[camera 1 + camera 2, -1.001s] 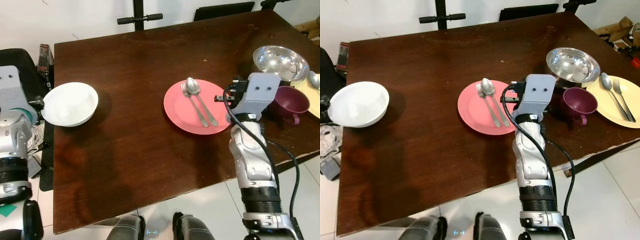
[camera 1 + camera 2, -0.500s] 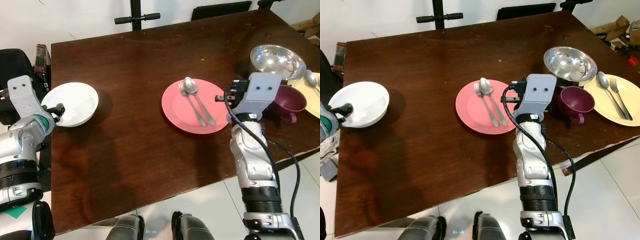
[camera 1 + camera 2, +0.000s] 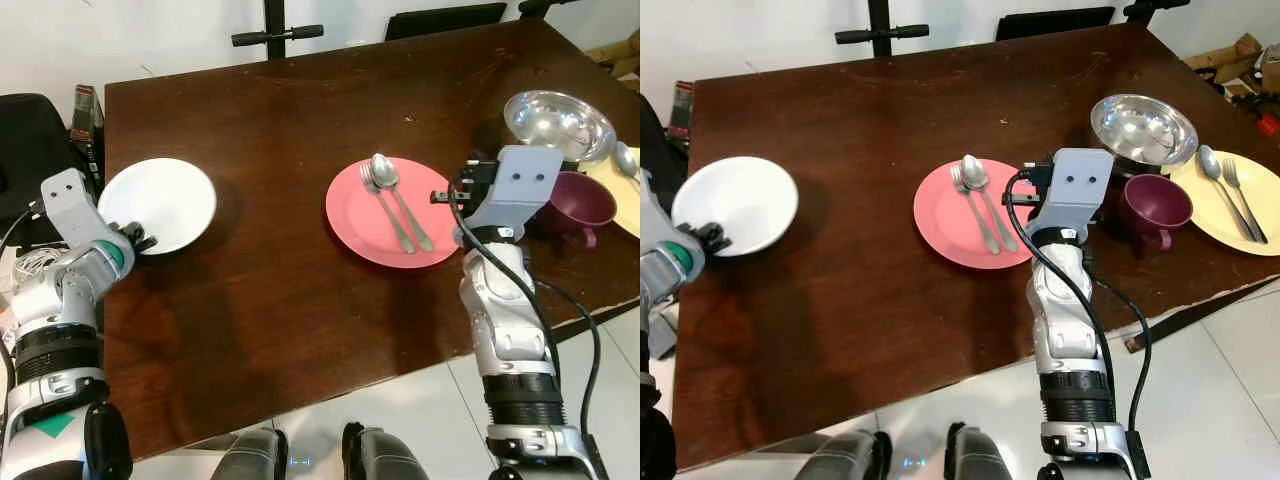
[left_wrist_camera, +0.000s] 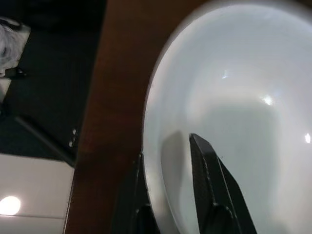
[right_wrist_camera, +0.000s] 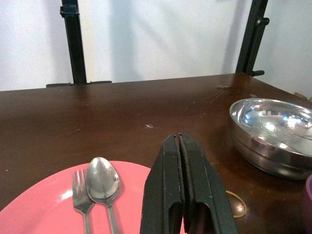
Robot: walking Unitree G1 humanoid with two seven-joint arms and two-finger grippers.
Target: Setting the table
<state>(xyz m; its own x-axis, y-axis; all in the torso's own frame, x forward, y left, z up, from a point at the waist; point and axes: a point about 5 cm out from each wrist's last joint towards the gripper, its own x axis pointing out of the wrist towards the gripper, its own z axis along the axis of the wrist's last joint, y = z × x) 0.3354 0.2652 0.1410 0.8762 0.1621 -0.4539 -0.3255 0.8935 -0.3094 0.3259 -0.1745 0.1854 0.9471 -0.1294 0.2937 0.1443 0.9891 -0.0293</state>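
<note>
A white bowl [image 3: 165, 198] sits at the table's left edge. My left gripper [image 3: 137, 240] is shut on its near rim, with one finger [image 4: 209, 190] inside the bowl and the other outside. At the table's middle lies a pink plate [image 3: 385, 215] holding a fork [image 3: 372, 182] and a spoon [image 3: 386, 170]. My right gripper [image 5: 179, 141] is shut on nothing and hovers just above the plate's right edge, pointing toward the far side of the table.
A steel bowl [image 3: 558, 122] and a purple mug [image 3: 582, 200] stand close to the right of my right arm. A yellow plate [image 3: 1230, 205] with a spoon and fork lies at the far right. Black metal posts stand beyond the far edge of the dark wooden table [image 3: 270, 310].
My left arm has swung in over the table's left edge and its gripper has taken the bowl's near rim. The bowl has slid a little to the right. My right arm has stayed still.
</note>
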